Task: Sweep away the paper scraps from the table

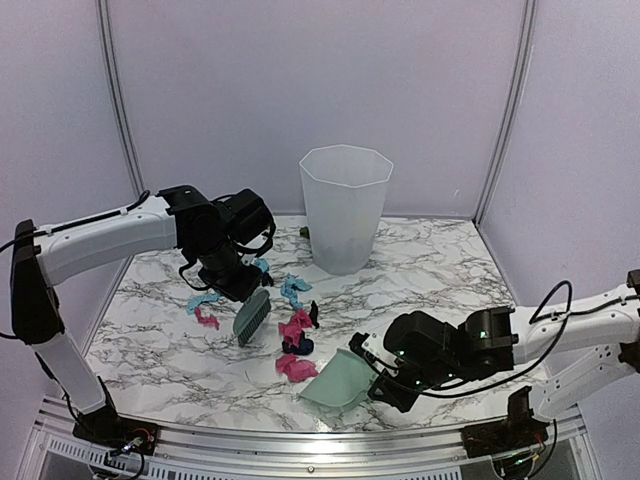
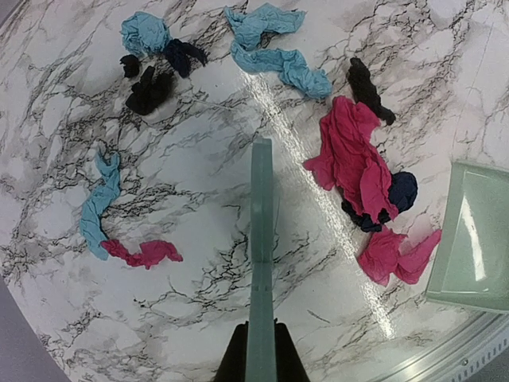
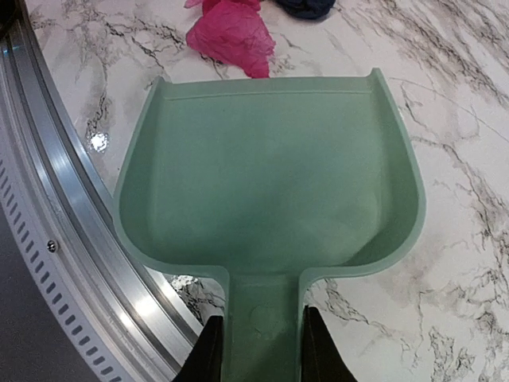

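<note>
"Where are the scraps point(image 2: 350, 159)?"

"On the table point(image 1: 430, 270). The main heap is at four o'clock from the brush point(image 1: 252, 315), towards the dustpan point(image 1: 338, 378). The left gripper point(image 2: 258, 358) is clamped on the brush, the right gripper point(image 3: 254, 350) on the dustpan."

"How many?"

"Three pink, four blue, about five dark. One brush, one dustpan."

Right gripper point(image 3: 261, 350) clamps dustpan point(image 3: 270, 183) handle; pink scrap point(image 3: 231, 36) just beyond lip; dark scrap point(image 3: 306, 6), possibly navy, at top edge.
</note>
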